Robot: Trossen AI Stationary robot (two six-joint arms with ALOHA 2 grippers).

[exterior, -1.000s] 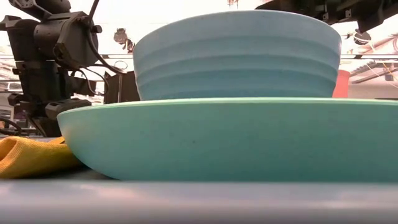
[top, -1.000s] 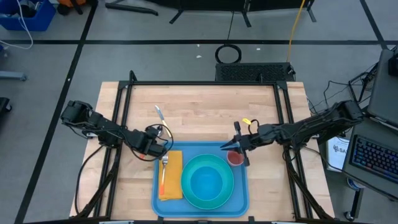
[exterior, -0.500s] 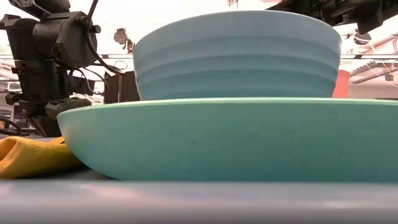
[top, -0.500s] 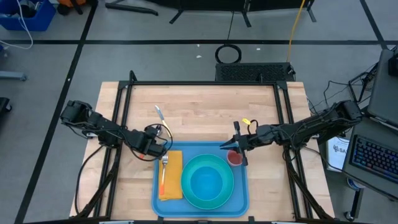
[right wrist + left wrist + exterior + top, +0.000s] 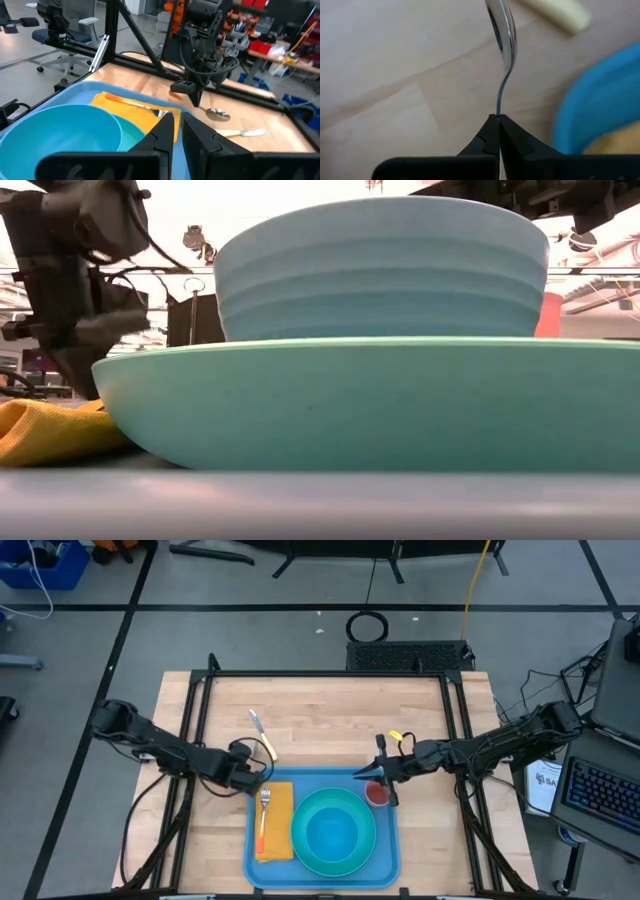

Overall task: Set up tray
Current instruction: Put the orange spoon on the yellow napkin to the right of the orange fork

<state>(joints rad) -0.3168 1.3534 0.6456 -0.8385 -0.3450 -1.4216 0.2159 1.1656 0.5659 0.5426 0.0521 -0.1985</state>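
Note:
The light-blue tray lies at the table's near edge. On it are a turquoise plate with a blue bowl, a yellow napkin with an orange-handled fork, and a red cup. My left gripper, at the tray's far left corner, is shut on a metal spoon. My right gripper hovers level beside the red cup. Its fingers are drawn together to a slit with nothing between them. My left gripper pinches the spoon's thin handle between its two fingertips. The fingers slant steeply down from above, and the spoon runs on beyond them along their line. The spoon's bowl is low over the wood; whether it touches the table I cannot tell.
A knife with a pale handle lies on the bare wood beyond the tray's far left corner, close to the spoon. The table's far half is open wood inside a black frame. Cables and a keyboard lie off the table's right side.
My left gripper has risen a little and tipped, still shut on the spoon; its arm has drawn slightly toward the table's left edge.

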